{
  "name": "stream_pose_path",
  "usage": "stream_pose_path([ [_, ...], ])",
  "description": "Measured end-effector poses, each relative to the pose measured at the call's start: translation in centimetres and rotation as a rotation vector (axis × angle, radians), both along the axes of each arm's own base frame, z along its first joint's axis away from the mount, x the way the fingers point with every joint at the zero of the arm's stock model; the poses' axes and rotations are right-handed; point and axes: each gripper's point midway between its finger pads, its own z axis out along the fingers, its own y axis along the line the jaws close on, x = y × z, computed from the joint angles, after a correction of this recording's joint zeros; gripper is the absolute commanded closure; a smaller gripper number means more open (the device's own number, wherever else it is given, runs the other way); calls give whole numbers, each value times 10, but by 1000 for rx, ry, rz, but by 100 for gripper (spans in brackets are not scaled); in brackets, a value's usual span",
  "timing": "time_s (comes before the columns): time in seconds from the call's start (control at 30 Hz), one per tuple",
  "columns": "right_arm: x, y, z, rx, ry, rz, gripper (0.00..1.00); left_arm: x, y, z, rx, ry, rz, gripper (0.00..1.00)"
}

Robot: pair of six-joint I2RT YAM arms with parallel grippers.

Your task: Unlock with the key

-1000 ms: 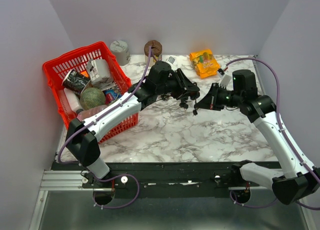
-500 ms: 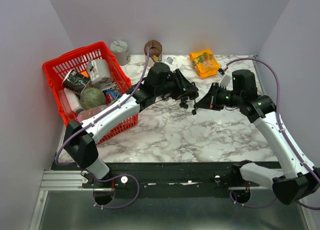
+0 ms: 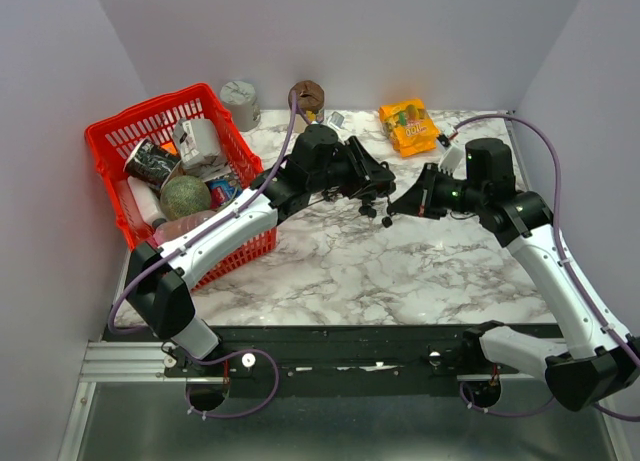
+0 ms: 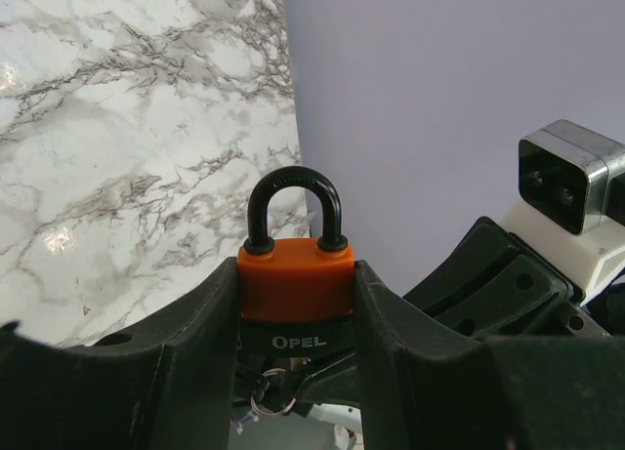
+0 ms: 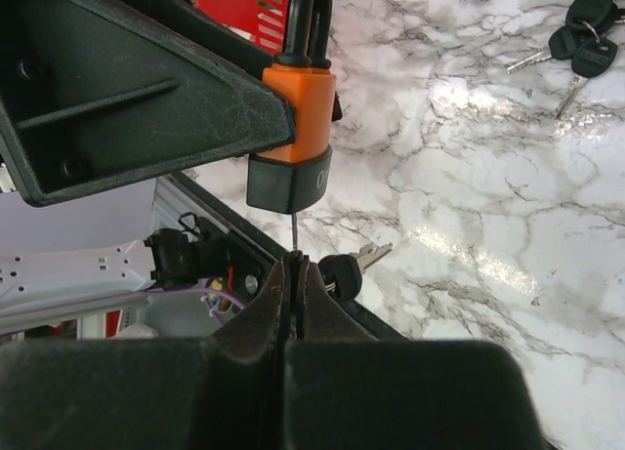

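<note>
An orange padlock (image 4: 296, 274) with a black shackle and a black "OPEL" base is clamped between the fingers of my left gripper (image 4: 296, 296), held above the marble table. In the right wrist view the padlock (image 5: 298, 118) hangs just ahead of my right gripper (image 5: 296, 265). That gripper is shut on a key. The key's thin blade (image 5: 294, 233) runs straight up to the padlock's underside; how deep it sits is hidden. A spare key (image 5: 356, 263) dangles beside the fingers. In the top view the left gripper (image 3: 375, 189) and right gripper (image 3: 400, 203) meet mid-table.
A red basket (image 3: 110, 141) full of items stands at the left. A yellow snack bag (image 3: 408, 126), a brown can (image 3: 307, 96) and a grey can (image 3: 240, 101) sit along the back. A bunch of loose keys (image 5: 578, 42) lies on the marble.
Both grippers have stayed almost still, padlock and key staying together. Neither grip has changed.
</note>
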Motion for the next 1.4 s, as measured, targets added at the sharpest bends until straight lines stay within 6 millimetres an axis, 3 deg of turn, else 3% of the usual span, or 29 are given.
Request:
stream_pose_path([
  [1.4,34,-4,8,-28,-173,-126,99,23,-3,8,31,-54,64,100],
])
